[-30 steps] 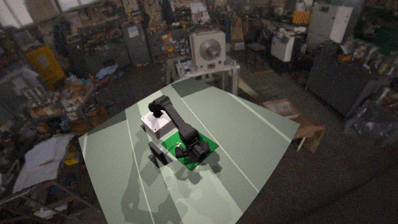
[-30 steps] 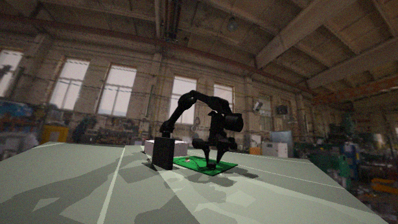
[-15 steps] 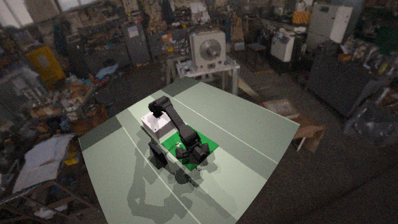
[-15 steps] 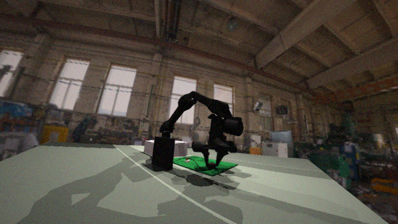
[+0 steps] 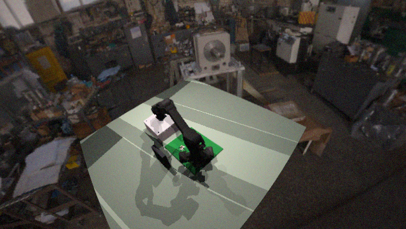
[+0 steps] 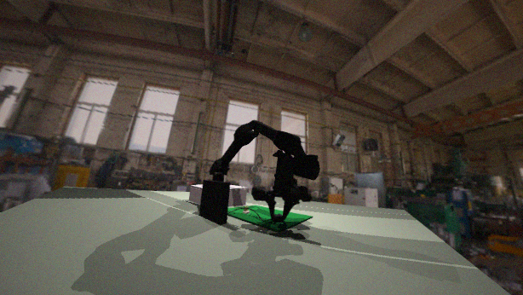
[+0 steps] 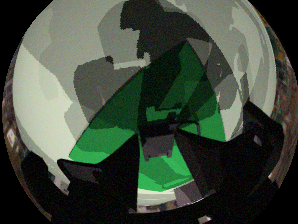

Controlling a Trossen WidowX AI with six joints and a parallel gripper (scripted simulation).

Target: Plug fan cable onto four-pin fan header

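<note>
The green board (image 5: pixel 213 145) (image 6: pixel 299 219) (image 7: pixel 112 136) lies flat on the table. The dark grey plug (image 7: pixel 158 141) lies on the board, and its thin cable (image 7: pixel 170 107) runs off toward the fan. My gripper (image 5: pixel 197 163) (image 6: pixel 278 217) (image 7: pixel 156 135) is down at the board's near end with one finger on each side of the plug. The fingers are partly open and stand very close to the plug's sides. The small pale fan header (image 5: pixel 182 147) (image 6: pixel 246 209) sits near the board's other end. The arm hides the plug in the top and exterior views.
The black fan (image 5: pixel 161 156) (image 6: pixel 215 201) stands upright on the table just beside the board. The arm's white base block (image 5: pixel 159 127) (image 6: pixel 237 194) sits behind it. The table edge (image 5: pixel 284 165) drops to the workshop floor.
</note>
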